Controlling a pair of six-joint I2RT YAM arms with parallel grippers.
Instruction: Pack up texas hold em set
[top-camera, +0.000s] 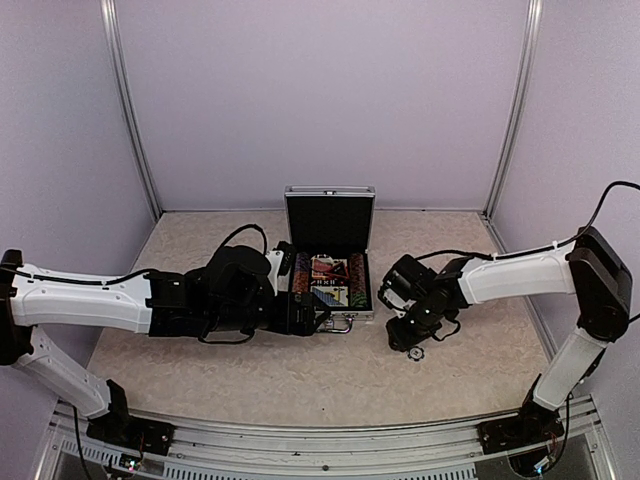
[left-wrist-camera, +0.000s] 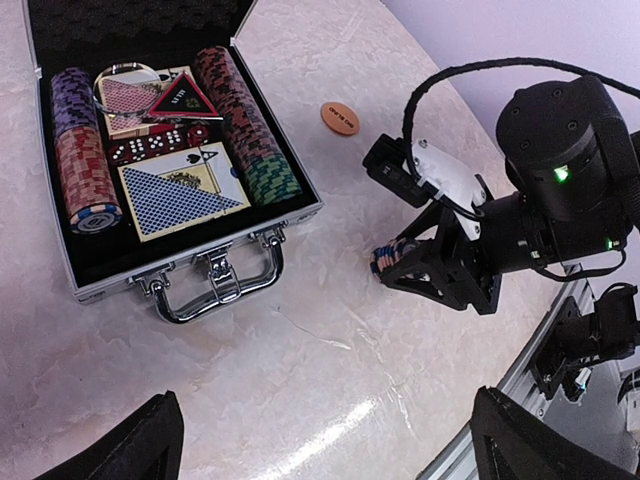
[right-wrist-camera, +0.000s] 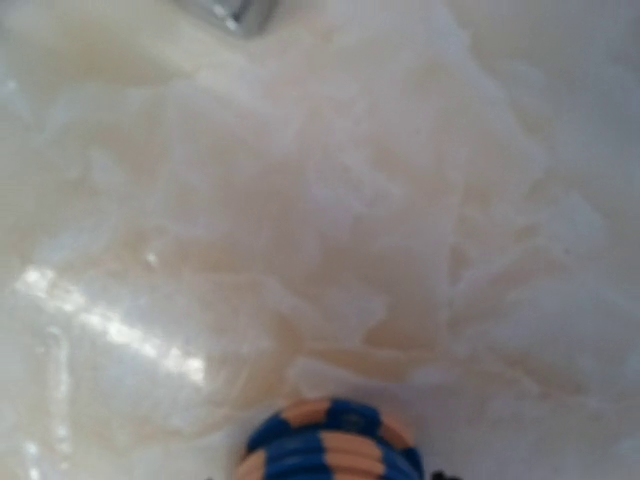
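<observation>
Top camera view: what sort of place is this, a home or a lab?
Probably a lab robot cell: plain walls with metal corner posts, left arm and right arm bolted at the table edge.

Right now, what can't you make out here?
- Right wrist view: blurred. The blue-and-orange striped poker chip stack in the right gripper is cut by the bottom edge, so no count is possible.
- Left wrist view: print on the small orange round disc is too small to read.
- Top view: the left gripper is indistinct against its own dark wrist. The open silver aluminium case has contents too small to make out.
</observation>
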